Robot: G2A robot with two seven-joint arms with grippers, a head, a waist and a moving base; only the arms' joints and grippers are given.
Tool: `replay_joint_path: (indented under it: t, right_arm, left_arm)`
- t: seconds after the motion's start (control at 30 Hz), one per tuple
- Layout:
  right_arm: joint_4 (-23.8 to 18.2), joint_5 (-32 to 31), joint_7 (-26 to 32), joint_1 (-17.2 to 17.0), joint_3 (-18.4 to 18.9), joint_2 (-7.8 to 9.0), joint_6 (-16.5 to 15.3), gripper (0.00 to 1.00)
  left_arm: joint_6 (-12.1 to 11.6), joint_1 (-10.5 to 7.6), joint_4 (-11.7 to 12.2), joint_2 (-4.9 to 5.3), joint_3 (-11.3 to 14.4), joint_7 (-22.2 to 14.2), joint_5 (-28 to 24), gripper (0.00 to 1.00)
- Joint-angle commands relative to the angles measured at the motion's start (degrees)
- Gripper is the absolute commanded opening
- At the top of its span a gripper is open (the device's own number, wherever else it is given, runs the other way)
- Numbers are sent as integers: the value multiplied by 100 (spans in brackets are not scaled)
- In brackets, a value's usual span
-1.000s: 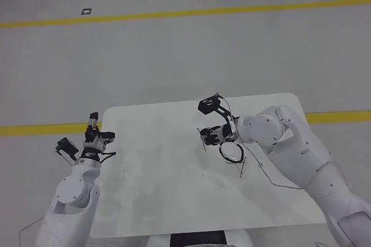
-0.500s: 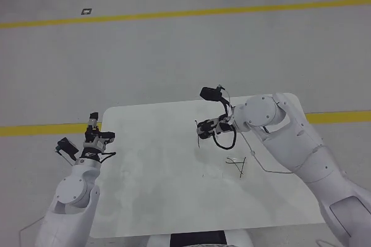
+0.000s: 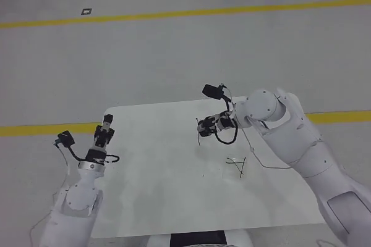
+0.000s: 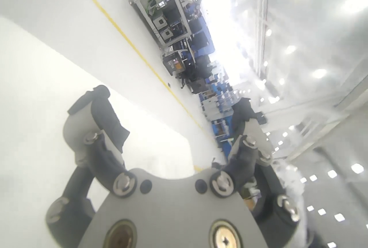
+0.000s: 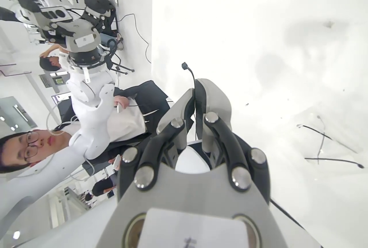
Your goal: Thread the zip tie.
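Right gripper point(image 5: 195, 89), closed on a thin black plastic zip tie point(image 5: 185, 67), above the white rounded table point(image 3: 154, 191); left gripper point(image 4: 171, 99), spread wide and empty, at its left edge.

Matt white table point(image 3: 154, 179) — thin black plastic zip tie point(image 5: 184, 66), satin grey metal right gripper point(image 5: 196, 88)

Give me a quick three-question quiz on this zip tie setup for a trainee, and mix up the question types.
1. True or false: the left gripper is open and empty.
2. The right gripper is: A open; B shut on a zip tie; C shut on nothing.
3. Fill in: the spare zip ties lie on the ___.
Key: 1 true; 2 B; 3 table.
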Motion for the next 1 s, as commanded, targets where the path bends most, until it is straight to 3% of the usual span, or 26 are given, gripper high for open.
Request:
replay_joint_path:
  t: [0.0,0.13,0.23,0.3,0.57,0.63,0.77,0.97]
  right_arm:
    - [221,-10,32,113,-33,-42,0,0]
    - [648,-18,80,372,-105,-162,0,0]
    - [919,72,38,524,-131,-271,0,0]
    - [929,98,5,532,-122,-282,0,0]
    - [927,103,-37,513,-120,-283,-9,0]
    - [930,116,-203,431,-109,-285,0,0]
    - [1085,270,-178,500,-81,-320,0,0]
    - [1526,433,-193,804,-213,-469,0,0]
  left_arm:
    - [-278,-14,162,1,56,256,832,100]
    - [-385,-70,290,24,208,638,2173,100]
    - [-385,-75,308,63,428,929,2863,100]
    - [-385,-92,382,86,479,1103,3009,100]
    - [-385,-92,382,86,479,1103,3009,100]
    - [-344,-176,348,108,522,1110,3807,100]
    - [-332,-235,405,126,690,1502,5075,100]
    - [-147,-254,496,152,881,1950,6442,100]
